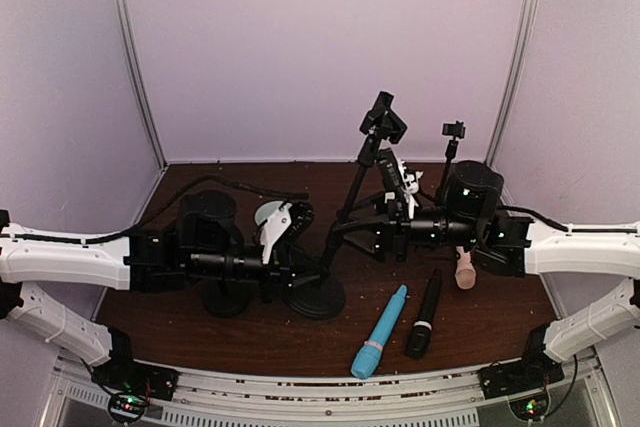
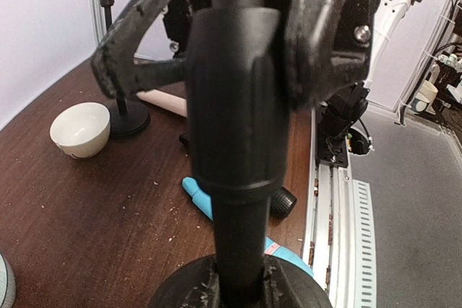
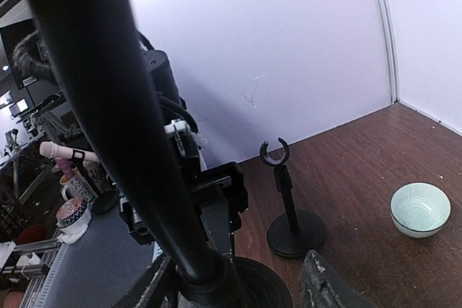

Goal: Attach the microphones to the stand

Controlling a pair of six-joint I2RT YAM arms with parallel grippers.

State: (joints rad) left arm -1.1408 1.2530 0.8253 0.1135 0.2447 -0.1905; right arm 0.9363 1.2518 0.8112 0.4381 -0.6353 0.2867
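Down at the middle of the table (image 1: 250, 332), the left gripper (image 2: 231, 63) was clamped tight on the tall stand (image 1: 322, 287), low on its pole, just above the round base. From the other side, the right gripper (image 3: 238, 288) had its jaws apart, straddling the stand's upper rod; whether either finger touched it was hard to say from the wrist view. All three microphones lay flat on the wood. The light blue microphone (image 1: 380, 332) was nearest the front edge, the black microphone (image 1: 424, 315) just beside it on the right, and the cream-beige microphone (image 1: 465, 269) farther back, half hidden under the right arm. A white bowl (image 2: 79, 129) sat past them, and a teal bowl (image 3: 420, 209) near a small stand (image 3: 289, 207).
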